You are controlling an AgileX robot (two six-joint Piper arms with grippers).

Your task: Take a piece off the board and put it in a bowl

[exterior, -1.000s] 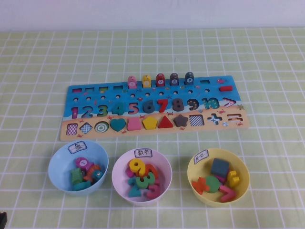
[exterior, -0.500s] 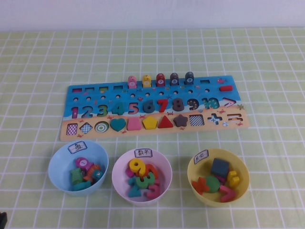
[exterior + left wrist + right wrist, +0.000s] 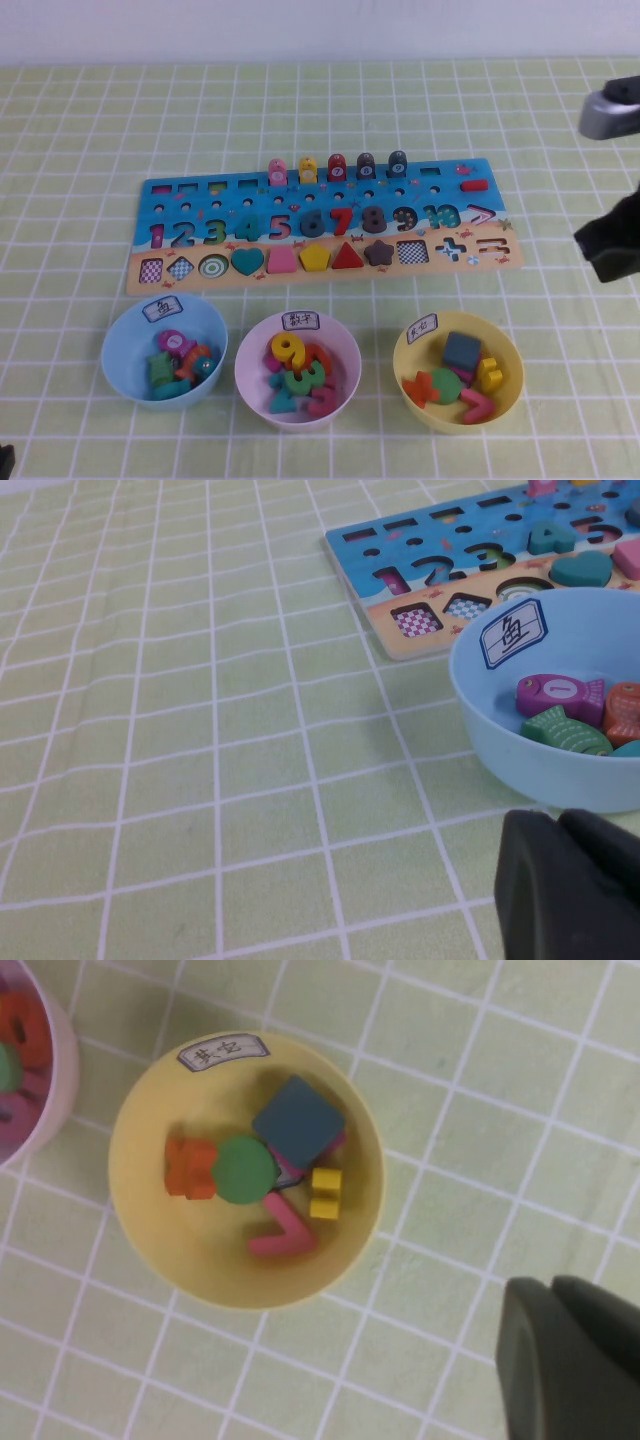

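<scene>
Over on the right edge of the high view, the right gripper [image 3: 610, 245] has just come into shot, absent half a sec ago; it hangs above the surface [image 3: 90, 110] beside the board's [image 3: 170, 275] right end, w/ its fingers in shot, closed. Reads as the reach only starting: the piece [image 3: 379, 253], a dusky purple-brown star, sits seated in its slot in the tan strip, between the red triangle [image 3: 347, 257] and a checkered square [image 3: 412, 252], not yet touched. The bowl [image 3: 500, 405], pale yellow w/ a white label, stands nearest that arm, just below the board's right part, already holding a blue block, green disc and other bits. Pink bowl [image 3: 250, 385] and light blue bowl [image 3: 115, 370] stand to its left, nothing changed there. Left gripper [image 3: 5, 462] shows only as a dark sliver at the bottom-left corner. Left wrist view: left gripper [image 3: 570, 885] is a dark mass low by the light blue bowl [image 3: 520, 760], fingers visible, closed together; board corner [image 3: 350, 555] beyond. Right wrist view: right gripper [image 3: 575, 1355] hangs to the right of the yellow bowl [image 3: 150, 1250], fingers again closed. Way to the star looks clear; the triangle close alongside is the likely snag.
</scene>
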